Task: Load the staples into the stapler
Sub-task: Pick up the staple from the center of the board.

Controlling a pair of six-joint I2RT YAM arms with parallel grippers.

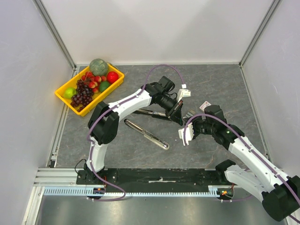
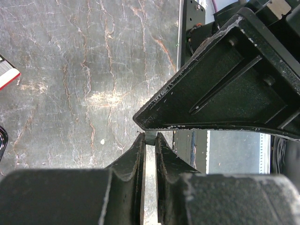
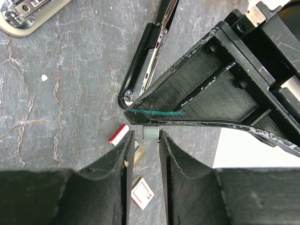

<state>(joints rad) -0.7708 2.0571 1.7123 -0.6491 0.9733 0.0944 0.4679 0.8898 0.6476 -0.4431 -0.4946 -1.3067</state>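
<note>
Jaws of the left gripper, nearly together, pinch a small grey piece; those of the right gripper stand apart flanking a ribbed grey staple strip, five o'clock of the opened black-and-chrome stapler, overhead at that gripper's nine o'clock.

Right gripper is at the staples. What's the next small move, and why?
Probably close the right gripper on the staples: the strip sits between its jaws against one, with a gap showing beside the other. Once it is pinched, the stapler lies just ahead, its channel open.
</note>
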